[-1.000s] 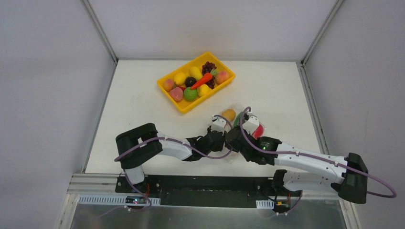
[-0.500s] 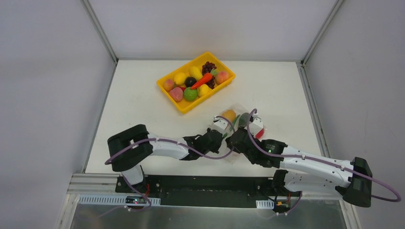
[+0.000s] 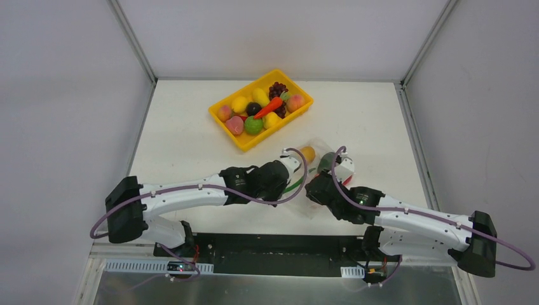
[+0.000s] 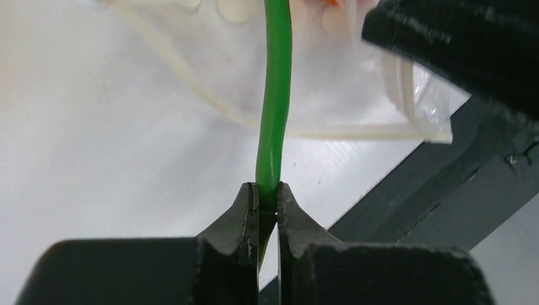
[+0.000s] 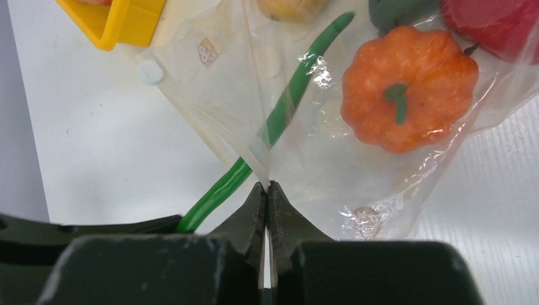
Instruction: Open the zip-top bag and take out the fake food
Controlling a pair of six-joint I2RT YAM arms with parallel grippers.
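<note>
The clear zip-top bag [image 3: 316, 166] lies on the white table near the front, its mouth open. My right gripper [image 5: 267, 185] is shut on the bag's edge; it also shows in the top view [image 3: 311, 189]. My left gripper [image 4: 267, 190] is shut on the end of a long green bean [image 4: 275, 108], which runs from inside the bag out through the mouth [image 5: 279, 121]. Inside the bag [image 5: 318, 159] lie an orange pumpkin [image 5: 407, 89], a red piece [image 5: 496, 19], a dark green piece [image 5: 394, 9] and a yellow-orange fruit [image 5: 292, 7].
A yellow tray [image 3: 244, 141] with several plastic fruits, a carrot and a dark grape bunch stands just behind the bag to the left. The table's front edge and black rail [image 4: 445, 190] lie close to both grippers.
The left gripper has risen and stays near the bag, drawing the green bean partly out of the bag. The right gripper has kept its hold on the bag's edge.
</note>
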